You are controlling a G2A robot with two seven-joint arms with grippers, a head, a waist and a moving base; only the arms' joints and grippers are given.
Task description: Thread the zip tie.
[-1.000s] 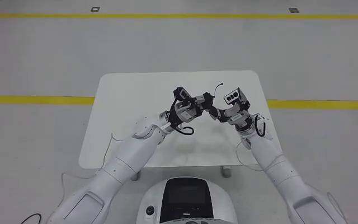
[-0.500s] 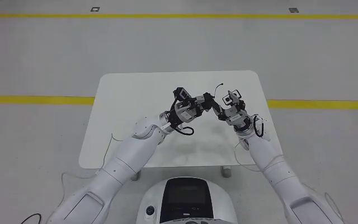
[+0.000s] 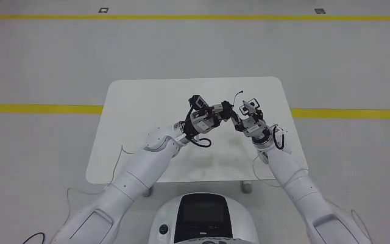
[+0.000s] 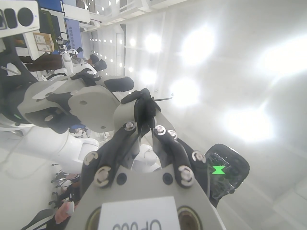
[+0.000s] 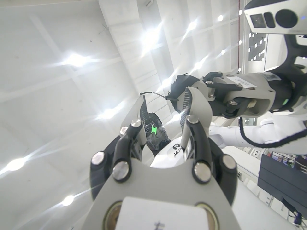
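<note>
Change noted: over the last second the right arm has drawn in toward the left arm above the table (image 3: 140, 122). The right pincer (image 5: 165, 111) has closed the distance from the 4 o'clock side until it stands just beside the left pincer (image 4: 144, 107), and the left arm has held its position throughout. Finding: the approach looks complete, and taking up the strap's free end is judged to be the step in hand, not yet made. The left pincer is clamped together on the zip tie (image 5: 153, 94), which is held in the air over the middle-right of the table, clear of its surface. The right pincer stands with its fingers apart and nothing between them. The free length of the strap crosses just beyond its fingertips, touching neither as far as can be seen. Orientation: in the top view the free length leaves the left pincer and runs toward 1 o'clock with a slight bow, so its long axis lies roughly 7-to-1 o'clock. The outer tip shows a small thickening; whether this is the locking head cannot be told. Judgement: the right pincer must take that free end squarely, since a thin, springy strap may flick aside if pinched off-centre.
</note>
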